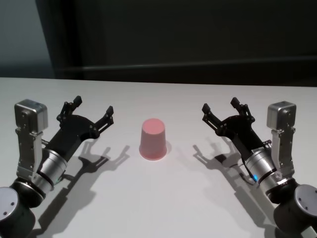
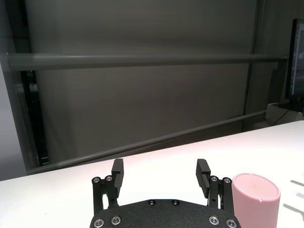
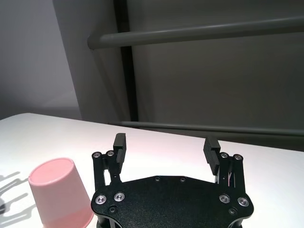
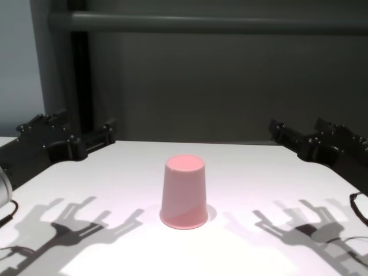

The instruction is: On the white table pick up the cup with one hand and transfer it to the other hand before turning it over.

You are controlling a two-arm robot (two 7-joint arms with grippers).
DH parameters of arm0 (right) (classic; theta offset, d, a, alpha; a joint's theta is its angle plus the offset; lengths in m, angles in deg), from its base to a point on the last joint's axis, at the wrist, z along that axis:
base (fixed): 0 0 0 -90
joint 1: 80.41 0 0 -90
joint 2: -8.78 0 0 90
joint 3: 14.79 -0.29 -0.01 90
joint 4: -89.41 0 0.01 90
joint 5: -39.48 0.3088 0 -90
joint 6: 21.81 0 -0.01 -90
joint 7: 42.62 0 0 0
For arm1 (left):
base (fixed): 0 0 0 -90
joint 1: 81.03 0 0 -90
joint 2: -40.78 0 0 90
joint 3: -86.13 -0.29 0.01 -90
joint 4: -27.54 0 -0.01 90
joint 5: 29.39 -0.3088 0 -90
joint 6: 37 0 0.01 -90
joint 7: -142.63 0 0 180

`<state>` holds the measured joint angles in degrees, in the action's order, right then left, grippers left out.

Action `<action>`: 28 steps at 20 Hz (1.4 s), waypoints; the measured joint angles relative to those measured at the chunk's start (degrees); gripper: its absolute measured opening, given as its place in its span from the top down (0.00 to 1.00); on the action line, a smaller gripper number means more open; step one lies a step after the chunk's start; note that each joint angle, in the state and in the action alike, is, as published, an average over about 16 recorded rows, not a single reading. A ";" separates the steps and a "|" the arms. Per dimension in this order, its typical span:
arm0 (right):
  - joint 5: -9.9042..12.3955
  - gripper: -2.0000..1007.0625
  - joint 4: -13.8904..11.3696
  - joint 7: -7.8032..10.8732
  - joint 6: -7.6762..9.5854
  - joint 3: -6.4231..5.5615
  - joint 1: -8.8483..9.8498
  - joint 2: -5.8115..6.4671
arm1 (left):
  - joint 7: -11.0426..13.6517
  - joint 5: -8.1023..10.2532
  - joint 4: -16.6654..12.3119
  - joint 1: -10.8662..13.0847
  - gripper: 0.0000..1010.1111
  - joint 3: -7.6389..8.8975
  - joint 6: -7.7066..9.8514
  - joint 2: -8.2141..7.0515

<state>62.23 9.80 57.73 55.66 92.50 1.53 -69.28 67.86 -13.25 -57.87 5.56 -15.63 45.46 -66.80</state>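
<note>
The pink cup [image 1: 152,139] [image 4: 184,191] stands upside down, rim on the white table [image 1: 158,208], midway between my two arms. My left gripper [image 1: 92,110] [image 2: 160,173] hovers open to the cup's left, a short way off, nothing between its fingers. On the other side my right gripper [image 1: 222,109] [image 3: 166,147] is open too, equally far from the cup and empty. The cup [image 2: 254,200] shows beside the left fingers in the left wrist view, and as the cup [image 3: 60,192] beside the right fingers in the right wrist view.
Behind the table runs a dark wall with a grey horizontal rail [image 4: 207,23]. A monitor edge [image 2: 297,66] stands past the table's far side in the left wrist view. The grippers' shadows [image 4: 86,224] fall on the tabletop in front of the arms.
</note>
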 joint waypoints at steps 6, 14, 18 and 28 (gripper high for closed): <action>-0.55 0.01 0.54 0.41 0.96 0.16 -0.29 -0.24 | 0.00 0.00 0.00 0.00 0.01 0.00 0.00 0.00; -0.71 0.01 0.74 0.53 1.40 0.26 -0.43 -0.23 | 0.00 0.00 0.00 0.00 0.01 0.00 0.00 0.00; -0.65 0.01 0.68 0.52 1.26 0.25 -0.40 -0.21 | 0.00 0.00 0.00 0.00 0.01 0.00 0.00 0.00; -0.51 0.01 0.55 0.49 1.01 0.21 -0.35 -0.17 | 0.00 0.00 0.00 0.00 0.01 0.00 0.00 0.00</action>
<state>61.72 10.35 58.22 56.67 92.72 1.18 -69.45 67.86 -13.25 -57.87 5.56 -15.63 45.46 -66.81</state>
